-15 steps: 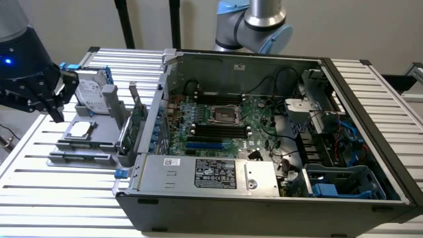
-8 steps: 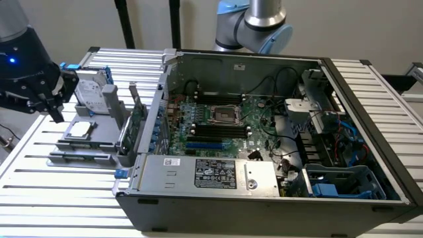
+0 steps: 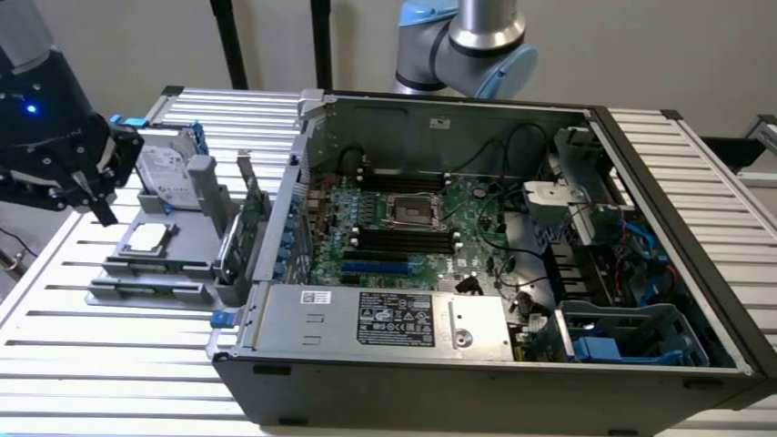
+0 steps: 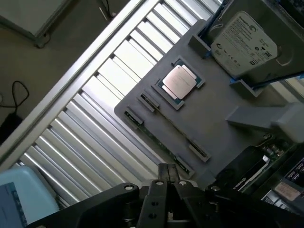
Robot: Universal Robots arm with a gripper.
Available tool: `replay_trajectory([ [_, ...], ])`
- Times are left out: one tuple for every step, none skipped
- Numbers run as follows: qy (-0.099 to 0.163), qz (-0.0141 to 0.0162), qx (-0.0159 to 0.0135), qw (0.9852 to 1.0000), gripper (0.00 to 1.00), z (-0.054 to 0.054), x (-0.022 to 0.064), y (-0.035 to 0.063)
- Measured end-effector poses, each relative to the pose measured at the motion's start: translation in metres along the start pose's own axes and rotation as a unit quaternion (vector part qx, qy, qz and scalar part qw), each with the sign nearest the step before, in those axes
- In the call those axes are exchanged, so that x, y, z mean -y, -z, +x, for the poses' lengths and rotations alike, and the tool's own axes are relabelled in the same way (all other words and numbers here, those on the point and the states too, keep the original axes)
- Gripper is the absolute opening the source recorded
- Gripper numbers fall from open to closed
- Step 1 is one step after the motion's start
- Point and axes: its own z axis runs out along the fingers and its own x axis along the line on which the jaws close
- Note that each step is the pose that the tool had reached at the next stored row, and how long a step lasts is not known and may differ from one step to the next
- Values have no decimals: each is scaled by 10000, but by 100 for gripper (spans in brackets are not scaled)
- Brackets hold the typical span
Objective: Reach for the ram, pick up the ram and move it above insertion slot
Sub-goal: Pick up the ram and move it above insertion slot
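The ram point(image 4: 164, 140) is a thin green stick standing on its long side along the edge of the grey holder tray point(image 4: 213, 114), between small clips. In the exterior view the ram point(image 3: 144, 284) lies at the tray's near edge. My black gripper point(image 3: 100, 208) hangs above the tray's far left side, over the slatted table and apart from the ram. In the wrist view the gripper point(image 4: 168, 173) has its fingers pressed together with nothing between them. The black memory slots point(image 3: 401, 239) sit on the motherboard inside the open computer case.
On the tray lie a silver processor point(image 4: 179, 81) and a silver hard drive point(image 4: 242, 40) held upright in blue brackets. A broad green expansion card point(image 3: 249, 218) stands between the tray and the case wall point(image 3: 291, 209). Cables and a drive cage fill the case's right side.
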Motion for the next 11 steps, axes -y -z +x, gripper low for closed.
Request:
replay_trajectory([
  [91,1,-3,10000,11,0,0,0],
  [180,1,-7,9998,11,0,0,-1],
  [276,2,-11,9996,11,0,0,0],
  [366,2,-14,9993,11,0,0,0],
  [455,3,-18,9990,11,0,0,0],
  [545,3,-21,9985,11,0,0,-1],
  [634,4,-24,9980,11,0,0,-1],
  [725,4,-27,9974,11,0,0,-1],
  [816,5,-31,9967,11,0,0,-1],
  [911,5,-35,9958,11,0,0,-1],
  [1001,6,-38,9950,11,0,0,-1],
])
